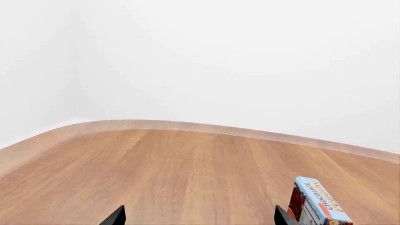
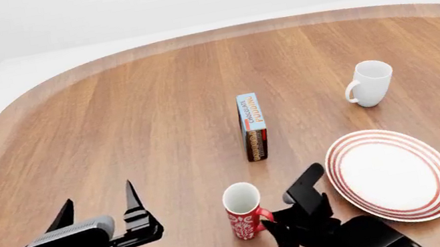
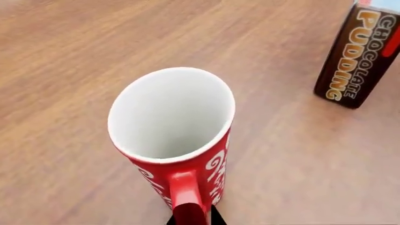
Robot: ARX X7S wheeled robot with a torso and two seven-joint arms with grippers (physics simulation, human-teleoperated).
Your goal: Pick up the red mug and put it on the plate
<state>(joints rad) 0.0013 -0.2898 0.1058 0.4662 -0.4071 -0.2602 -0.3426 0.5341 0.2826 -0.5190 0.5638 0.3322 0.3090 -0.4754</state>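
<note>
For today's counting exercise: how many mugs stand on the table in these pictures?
2. The red mug stands near the table's front edge, just left of the right gripper. The white mug stands farther back on the right, beyond the plate.

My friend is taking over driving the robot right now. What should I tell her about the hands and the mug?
Left gripper: open, empty, hovering over bare table.
Right gripper: right at the handle of the tall red mug with white swirls; whether it has closed cannot be told.
The mug stands upright on the wooden table, left of the round white plate with red rings.
Done: approach. Left: grip the handle, lift, set the mug on the plate.
</note>
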